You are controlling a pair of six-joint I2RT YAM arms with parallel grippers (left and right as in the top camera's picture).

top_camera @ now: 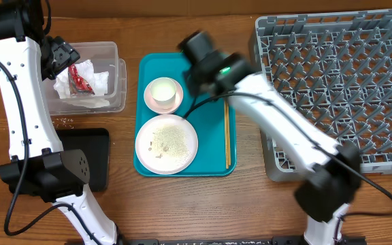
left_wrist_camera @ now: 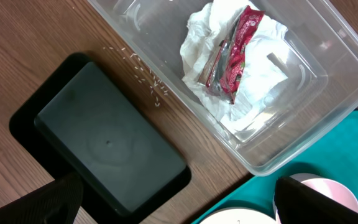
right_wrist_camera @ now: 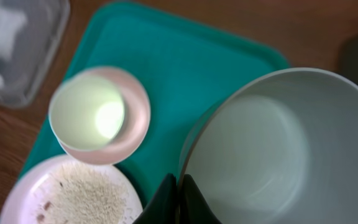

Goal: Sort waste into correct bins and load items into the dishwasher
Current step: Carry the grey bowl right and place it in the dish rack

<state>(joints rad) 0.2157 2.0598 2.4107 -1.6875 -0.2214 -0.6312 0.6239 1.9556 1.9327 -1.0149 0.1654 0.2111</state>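
Note:
My right gripper (right_wrist_camera: 179, 194) is shut on the near rim of the grey-white bowl (right_wrist_camera: 263, 149), over the teal tray (right_wrist_camera: 166, 68). In the overhead view that gripper (top_camera: 206, 71) hides the bowl. A white cup (right_wrist_camera: 89, 115) stands in the small pink dish (right_wrist_camera: 138, 118), beside the pink plate (top_camera: 167, 143) strewn with rice. Chopsticks (top_camera: 227, 133) lie along the tray's right side. My left gripper (left_wrist_camera: 185, 211) is open and empty beside the clear tub (left_wrist_camera: 328, 68), which holds napkins (left_wrist_camera: 253, 81) and a red wrapper (left_wrist_camera: 235, 53). The grey dish rack (top_camera: 339, 75) is at the right.
A black tray (top_camera: 95, 160) lies on the wooden table in front of the clear tub (top_camera: 111, 78). Loose rice grains (left_wrist_camera: 145, 78) are scattered on the wood between them. The teal tray (top_camera: 213, 163) sits between the tub and the rack.

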